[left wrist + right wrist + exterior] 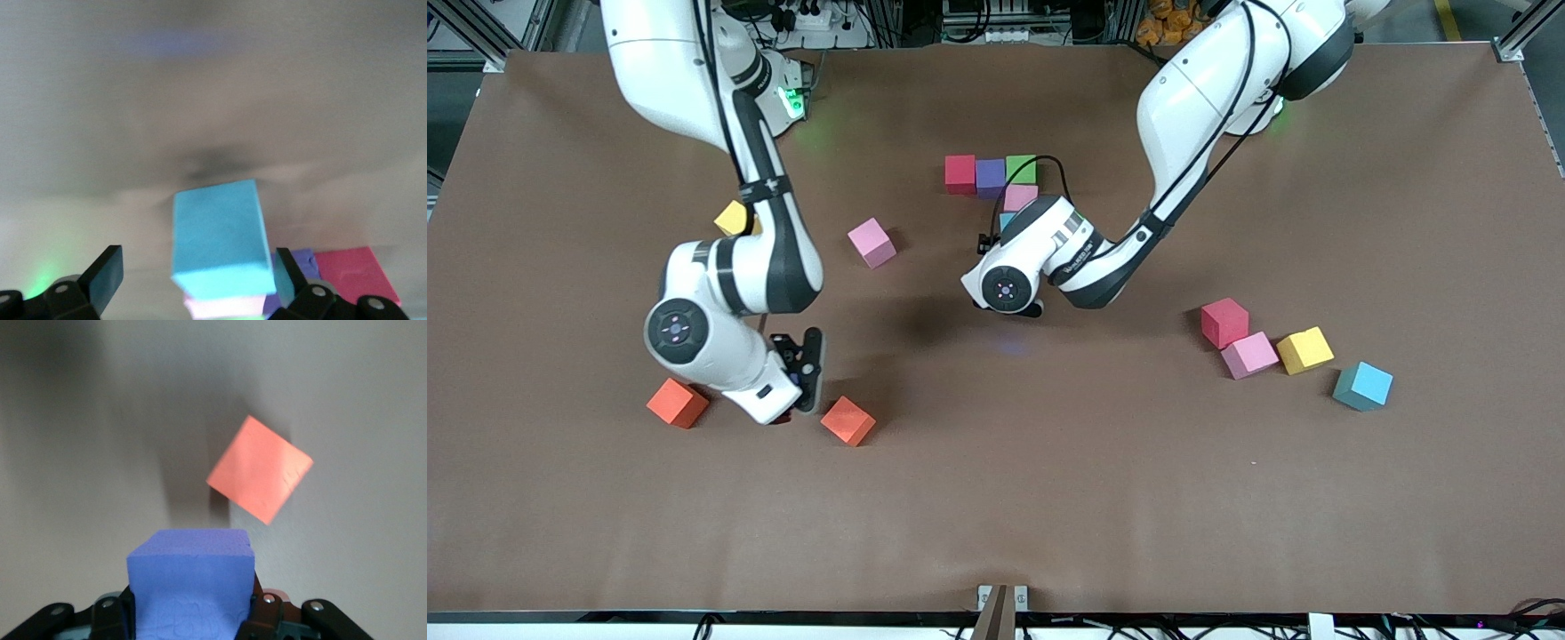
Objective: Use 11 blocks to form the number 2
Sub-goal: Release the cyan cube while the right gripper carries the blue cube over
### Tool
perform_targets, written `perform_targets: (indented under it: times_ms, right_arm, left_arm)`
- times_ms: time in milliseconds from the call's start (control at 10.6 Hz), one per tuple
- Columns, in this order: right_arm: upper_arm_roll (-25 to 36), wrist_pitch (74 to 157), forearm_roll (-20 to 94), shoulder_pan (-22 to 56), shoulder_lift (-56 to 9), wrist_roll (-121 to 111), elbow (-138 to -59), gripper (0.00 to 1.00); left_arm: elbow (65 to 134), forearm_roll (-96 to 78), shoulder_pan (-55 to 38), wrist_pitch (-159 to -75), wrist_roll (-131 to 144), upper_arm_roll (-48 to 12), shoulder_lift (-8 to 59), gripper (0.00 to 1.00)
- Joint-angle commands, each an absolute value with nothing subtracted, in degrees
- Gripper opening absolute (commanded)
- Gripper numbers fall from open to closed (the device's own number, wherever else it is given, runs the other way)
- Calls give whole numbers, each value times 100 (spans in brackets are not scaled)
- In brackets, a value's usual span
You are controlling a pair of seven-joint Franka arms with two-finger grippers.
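Right gripper [193, 613] clamps purple block [191, 583] | left gripper [193, 283] wide open, straddling light-blue block [219, 240]; partial digit's top row runs arm-to-arm.

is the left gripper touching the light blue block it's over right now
Apart. The left wrist view shows the left gripper open, with bare table visible between the left-side finger and the light blue block.

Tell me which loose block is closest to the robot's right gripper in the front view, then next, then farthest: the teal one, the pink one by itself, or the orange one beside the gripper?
From the right gripper:
1. Orange block, right beside it.
2. Lone pink block, farther from the front camera, mid-table.
3. Teal block, at the left arm's end of the table.
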State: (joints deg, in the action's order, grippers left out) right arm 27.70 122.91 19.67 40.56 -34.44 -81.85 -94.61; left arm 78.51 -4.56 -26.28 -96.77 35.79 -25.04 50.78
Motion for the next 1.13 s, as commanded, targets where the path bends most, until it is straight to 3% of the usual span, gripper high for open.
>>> perform_targets:
  times_ms: [0, 282, 565, 1036]
  right_arm:
    - [2769, 12550, 1978, 4350, -2788, -8007, -10264, 7]
    - [2804, 12970, 1986, 4867, -2339, -7710, -10940, 7]
    - [2813, 13235, 1978, 5631, -2110, -7007, -11407, 7]
    - [2769, 14703, 2012, 7144, -2127, -5461, -12374, 7]
  left_arm:
    - [7893, -589, -2208, -9378, 3665, -2487, 4563, 100]
    - [7901, -449, -1935, -9352, 3770, -2313, 3896, 100]
    - [7945, -187, -1556, -9106, 3971, -2031, 3753, 100]
    - [7937, 1123, -741, -8974, 4421, -1986, 3324, 100]
